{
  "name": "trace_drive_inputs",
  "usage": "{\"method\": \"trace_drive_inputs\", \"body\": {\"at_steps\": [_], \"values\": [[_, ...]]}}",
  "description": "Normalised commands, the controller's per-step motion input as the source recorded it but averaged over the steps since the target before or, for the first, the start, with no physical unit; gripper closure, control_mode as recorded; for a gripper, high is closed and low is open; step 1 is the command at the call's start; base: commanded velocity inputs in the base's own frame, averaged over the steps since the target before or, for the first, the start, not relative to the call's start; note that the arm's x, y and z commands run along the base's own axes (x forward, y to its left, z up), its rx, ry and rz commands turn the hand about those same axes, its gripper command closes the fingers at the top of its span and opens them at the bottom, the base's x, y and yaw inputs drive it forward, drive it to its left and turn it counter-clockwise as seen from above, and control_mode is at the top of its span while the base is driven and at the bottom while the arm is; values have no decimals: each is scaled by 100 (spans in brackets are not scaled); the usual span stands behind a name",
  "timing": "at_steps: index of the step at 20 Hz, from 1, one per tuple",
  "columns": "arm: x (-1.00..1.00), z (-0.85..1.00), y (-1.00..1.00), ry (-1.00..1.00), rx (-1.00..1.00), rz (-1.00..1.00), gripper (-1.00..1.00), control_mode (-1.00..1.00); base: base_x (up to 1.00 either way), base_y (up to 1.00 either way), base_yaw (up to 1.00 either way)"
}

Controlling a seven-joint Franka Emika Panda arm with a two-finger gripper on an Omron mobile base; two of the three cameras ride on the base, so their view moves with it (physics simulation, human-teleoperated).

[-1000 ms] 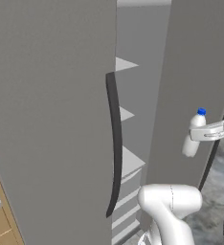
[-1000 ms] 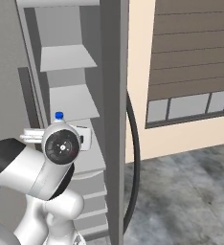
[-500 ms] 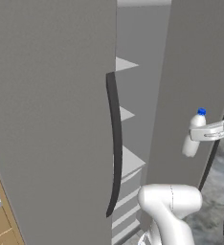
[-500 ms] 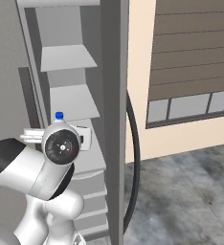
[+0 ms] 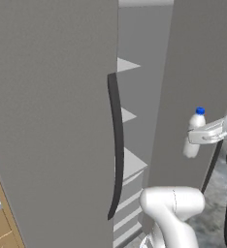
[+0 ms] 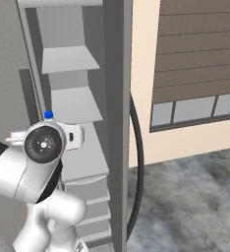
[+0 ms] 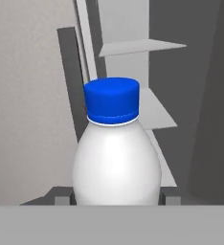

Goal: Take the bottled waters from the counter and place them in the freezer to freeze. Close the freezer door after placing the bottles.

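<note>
Colours as I read them from my station. The bottle (image 5: 192,140) is plain milky white, no label that I can make out, with a saturated blue cap (image 7: 111,101). The freezer door (image 5: 198,72) is flat mid-grey with no pattern; the other door (image 5: 47,121) is the same grey and carries a long dark, near-black handle (image 5: 116,145). Inside the freezer (image 6: 72,98) I see white to pale grey shelves (image 6: 70,59) against grey walls. To the right, the wall (image 6: 151,142) is cream-beige, the slatted shutter (image 6: 200,49) brown in horizontal bands, and the floor (image 6: 190,206) mottled dark grey. A strip of light wood (image 5: 1,227) sits lower left.
</note>
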Motion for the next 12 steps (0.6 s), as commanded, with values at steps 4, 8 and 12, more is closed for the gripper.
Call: {"method": "trace_drive_inputs", "body": {"at_steps": [4, 8, 12], "values": [[30, 16, 57, -1, -19, 0, 100, -100, 0, 0, 0], [63, 18, 40, -1, -4, 0, 100, -100, 0, 0, 0], [70, 2, -3, -6, 5, 1, 100, -100, 0, 0, 0]]}}
